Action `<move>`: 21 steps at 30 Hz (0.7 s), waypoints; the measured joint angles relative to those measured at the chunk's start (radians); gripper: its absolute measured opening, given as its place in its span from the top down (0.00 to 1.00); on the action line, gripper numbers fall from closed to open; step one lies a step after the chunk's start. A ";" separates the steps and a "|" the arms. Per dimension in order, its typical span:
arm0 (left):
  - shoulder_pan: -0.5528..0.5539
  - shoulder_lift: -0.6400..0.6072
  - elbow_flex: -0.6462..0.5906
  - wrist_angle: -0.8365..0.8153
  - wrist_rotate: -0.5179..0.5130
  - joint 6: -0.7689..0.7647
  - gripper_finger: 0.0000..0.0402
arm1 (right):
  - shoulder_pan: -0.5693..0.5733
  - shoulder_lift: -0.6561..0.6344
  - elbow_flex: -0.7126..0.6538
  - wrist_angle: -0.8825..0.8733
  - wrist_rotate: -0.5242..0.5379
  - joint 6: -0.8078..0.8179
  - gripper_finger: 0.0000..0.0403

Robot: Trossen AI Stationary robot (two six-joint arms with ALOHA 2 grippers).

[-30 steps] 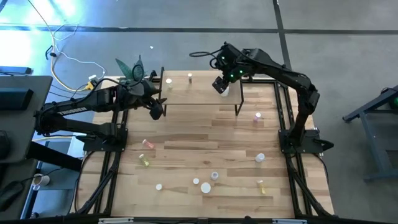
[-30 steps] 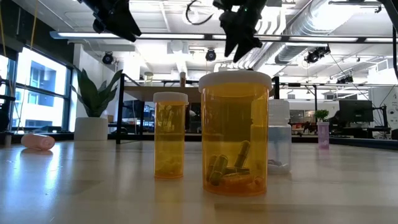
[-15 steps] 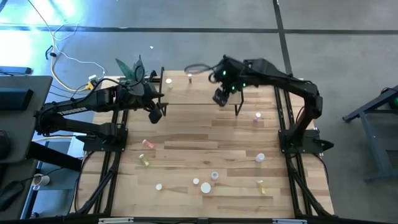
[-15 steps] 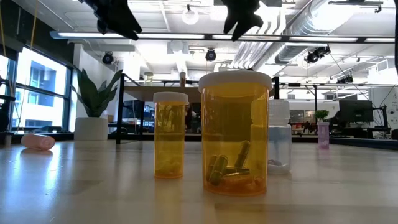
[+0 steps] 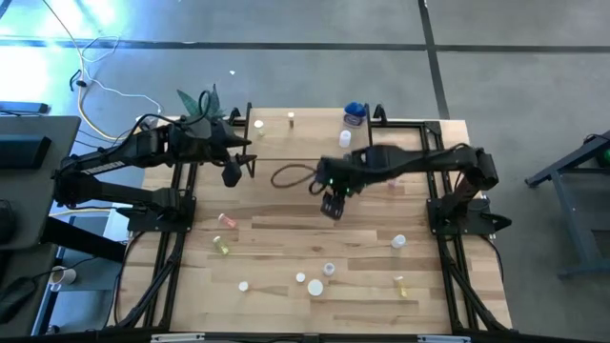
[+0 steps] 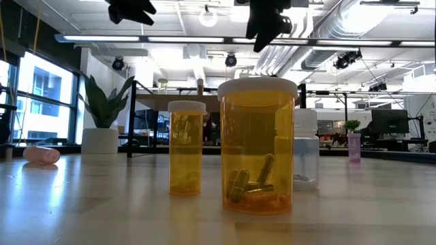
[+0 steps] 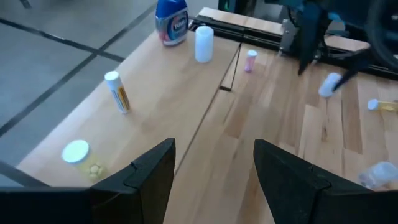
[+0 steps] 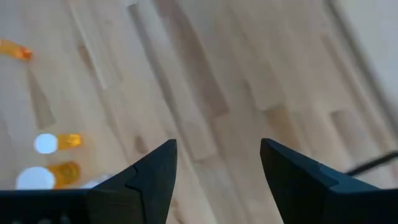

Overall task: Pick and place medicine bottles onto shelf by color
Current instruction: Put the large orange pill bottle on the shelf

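The shelf point(image 5: 305, 143) stands at the table's far side. On it are a blue bottle point(image 5: 355, 114), a white bottle point(image 5: 345, 140) and two small vials point(image 5: 291, 118). The left wrist view shows the blue bottle point(image 7: 171, 22), the white bottle point(image 7: 204, 43) and a yellow-labelled vial point(image 7: 117, 92) upright on the board. Several more bottles stand or lie on the table near its front, among them orange ones point(image 6: 257, 146). My left gripper point(image 5: 232, 173) hangs open by the shelf's left end. My right gripper point(image 5: 331, 206) is open above the table's middle, in front of the shelf, with bare wood between its fingers point(image 8: 217, 168).
A potted plant point(image 5: 202, 105) stands at the far left corner. A pink bottle point(image 5: 394, 179) stands on the table right of the shelf's front leg. Dark frame rails point(image 5: 172, 238) run along both table sides. A loose cable point(image 5: 286, 176) loops from the right arm.
My right gripper has swung from over the shelf's right part toward the table's near edge and left, sinking a little, and now hangs over the table's middle; its fingers stay open. My left gripper has risen slightly. The blue and white bottles on the shelf now show uncovered.
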 joint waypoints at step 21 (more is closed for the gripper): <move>-0.104 0.000 0.000 -0.072 0.115 -0.059 0.48 | 0.323 0.000 -0.219 0.390 -0.156 0.167 0.45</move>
